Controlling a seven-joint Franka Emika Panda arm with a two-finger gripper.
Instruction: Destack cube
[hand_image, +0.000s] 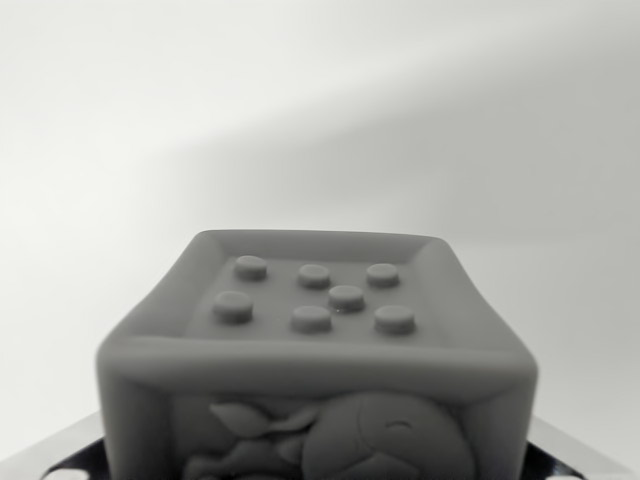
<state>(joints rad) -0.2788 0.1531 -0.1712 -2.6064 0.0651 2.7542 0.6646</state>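
Cube (315, 340) close up, base cut off

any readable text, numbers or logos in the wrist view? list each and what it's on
None: no words, numbers or logos are readable.
The cube top face carries seven raised dots, a count marking rather than a printed digit.
Its front face has a raised picture, possibly an animal, cut off by the frame's bottom edge; no lettering shows.
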